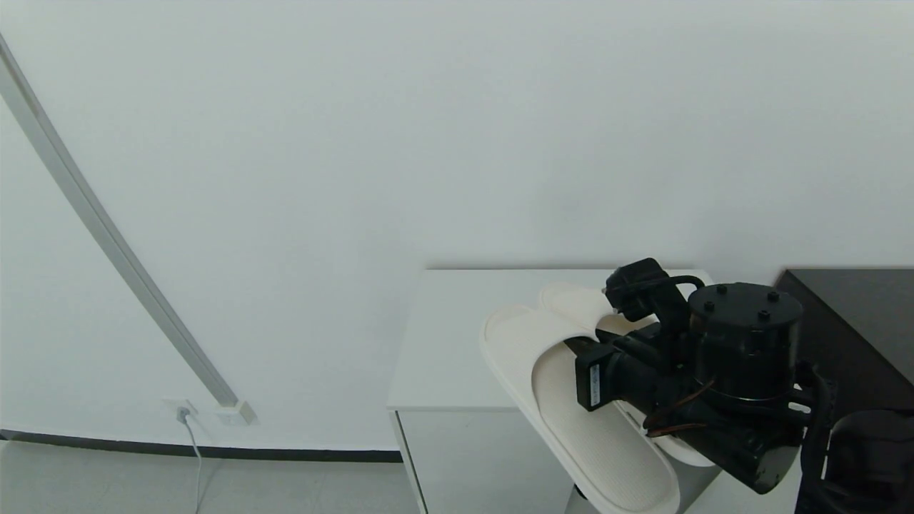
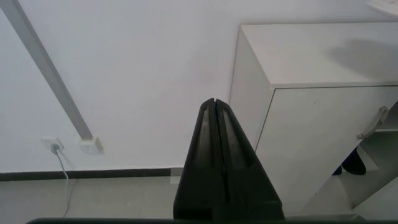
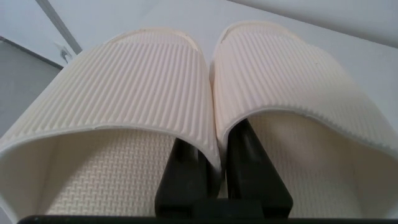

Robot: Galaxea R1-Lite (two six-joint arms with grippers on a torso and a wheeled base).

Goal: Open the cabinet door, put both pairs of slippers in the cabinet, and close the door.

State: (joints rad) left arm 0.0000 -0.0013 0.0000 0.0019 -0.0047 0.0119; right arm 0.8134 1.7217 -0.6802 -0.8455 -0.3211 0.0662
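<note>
My right gripper (image 3: 217, 163) is pinching the pair of cream slippers (image 1: 607, 428) by their inner strap walls, lower right of the head frame, long axis slanting across the white cabinet (image 1: 443, 343) top, heels overhanging its front. The shelves (image 2: 379, 149), holding something dark (image 2: 356, 165), are lying below. My left gripper (image 2: 214, 124) is hanging closed, empty, beside the cabinet.

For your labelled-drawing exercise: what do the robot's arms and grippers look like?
The right arm is black, with a round bolted joint cap, a looped black cable, thin orange wires and a small white label. The left gripper and right gripper have flat, black, tapering fingers.
</note>
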